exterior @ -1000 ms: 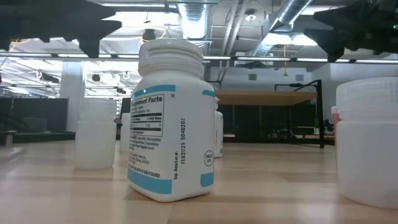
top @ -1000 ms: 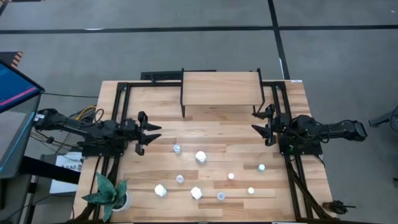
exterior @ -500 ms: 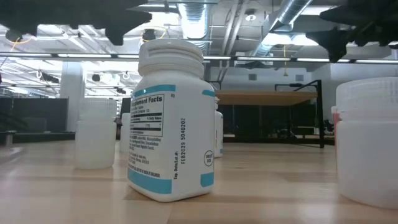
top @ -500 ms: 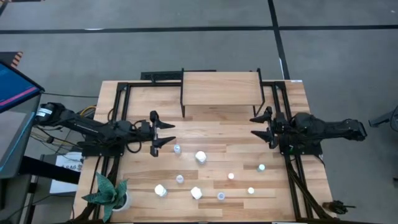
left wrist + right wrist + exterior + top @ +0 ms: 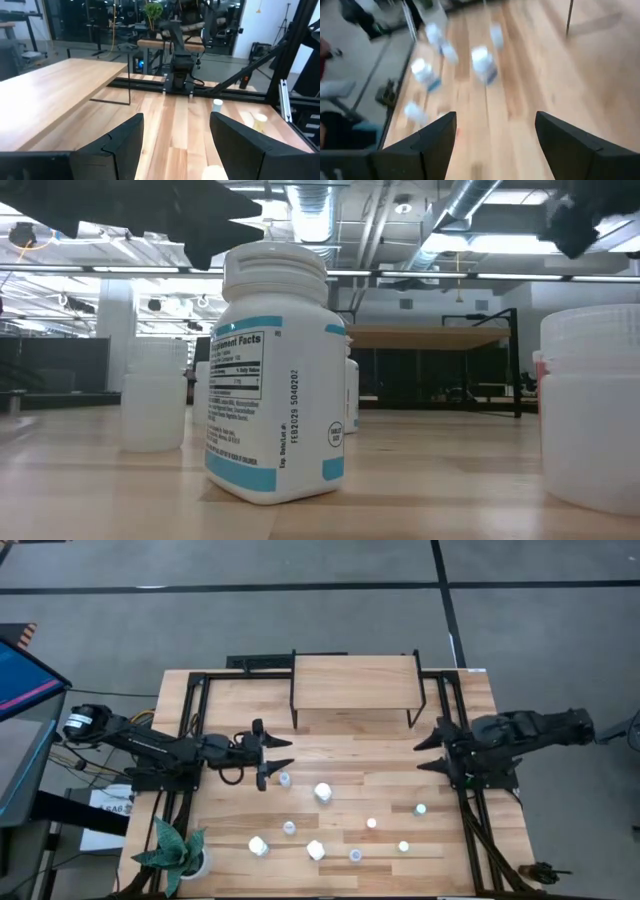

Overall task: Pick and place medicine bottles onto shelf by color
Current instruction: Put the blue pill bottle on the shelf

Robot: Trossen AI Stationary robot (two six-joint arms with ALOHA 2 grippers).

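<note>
We see nine medicine bottles (image 5: 322, 792) standing spread out on the front half of the bench (image 5: 340, 745). The shelf (image 5: 354, 682) sits at the back and has nothing on it. The left pincer (image 5: 277, 756) is partly open, just beside one small bottle (image 5: 285, 780). The right pincer (image 5: 428, 749) is partly open too, near the shelf's right leg.

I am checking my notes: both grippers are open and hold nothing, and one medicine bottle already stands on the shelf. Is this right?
Not quite. The shelf carries no bottle yet; in the high view all the medicine bottles are on the table in front of it. The rest holds: the left gripper and the right gripper are open and hold nothing.
</note>
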